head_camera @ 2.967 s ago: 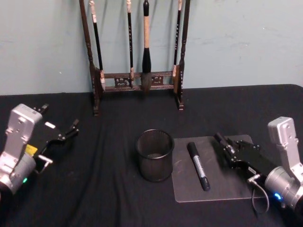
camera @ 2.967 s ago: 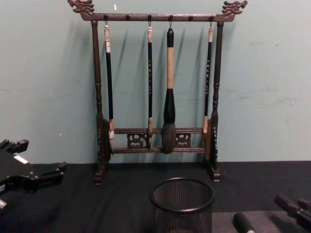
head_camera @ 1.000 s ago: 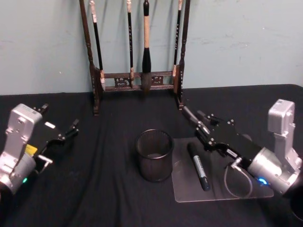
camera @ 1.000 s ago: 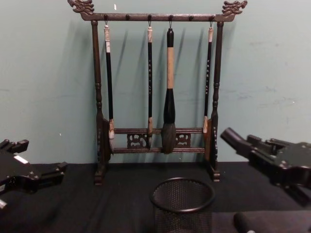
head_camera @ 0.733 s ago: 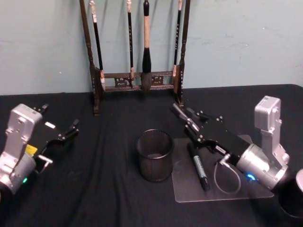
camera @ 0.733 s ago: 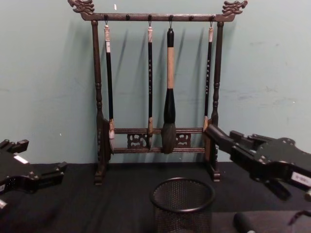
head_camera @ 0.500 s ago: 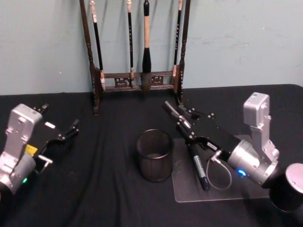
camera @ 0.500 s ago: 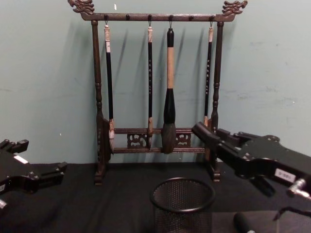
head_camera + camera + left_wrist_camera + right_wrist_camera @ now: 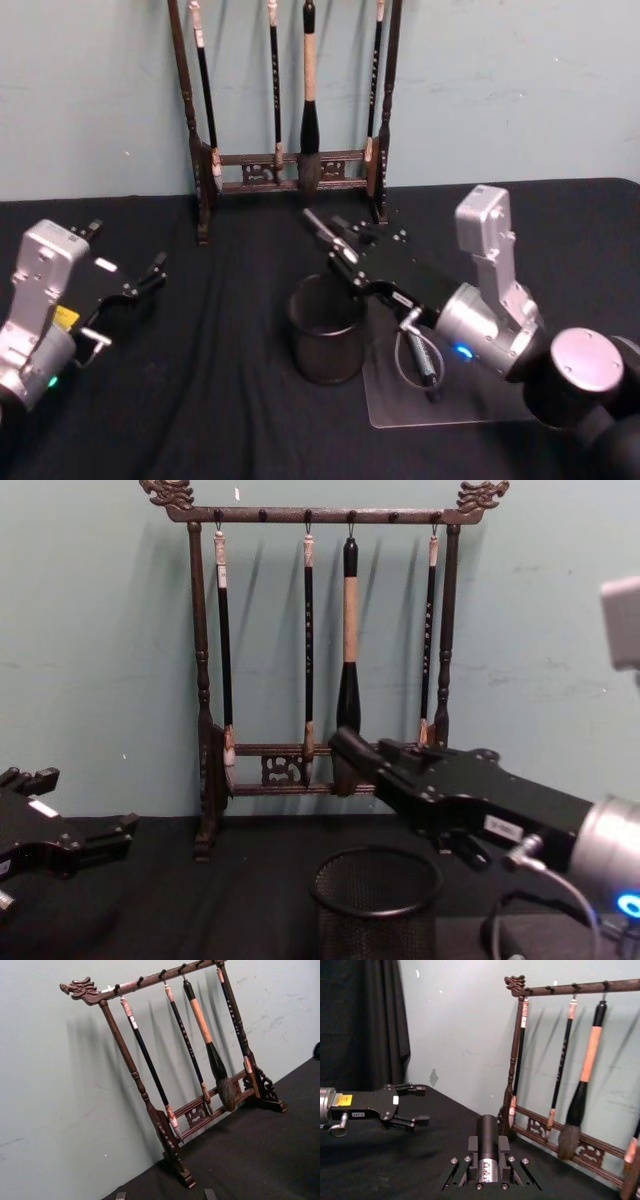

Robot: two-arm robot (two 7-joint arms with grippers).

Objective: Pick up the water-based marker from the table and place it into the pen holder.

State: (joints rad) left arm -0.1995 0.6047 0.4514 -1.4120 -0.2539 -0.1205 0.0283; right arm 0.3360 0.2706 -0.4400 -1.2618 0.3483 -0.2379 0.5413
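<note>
The water-based marker (image 9: 422, 358), black with a white label, lies on a clear mat, partly hidden behind my right arm and its cable loop. The pen holder (image 9: 322, 345) is a black mesh cup left of the mat; in the chest view the pen holder (image 9: 375, 905) stands low at centre. My right gripper (image 9: 345, 240) holds another black marker, above the cup's far rim, with its tips pointing left and back. The chest view shows the right gripper (image 9: 385, 768) just over the cup. My left gripper (image 9: 128, 250) rests open at the table's left.
A tall dark wooden rack (image 9: 290, 170) hung with calligraphy brushes stands at the back by the wall, behind the cup. The clear mat (image 9: 455, 405) lies right of the cup on the black cloth. A black curtain (image 9: 365, 1020) hangs to the left.
My right arm has risen from the table's front right and swung left across the mat to above the pen holder. The marker still lies on the mat. The left arm has not moved.
</note>
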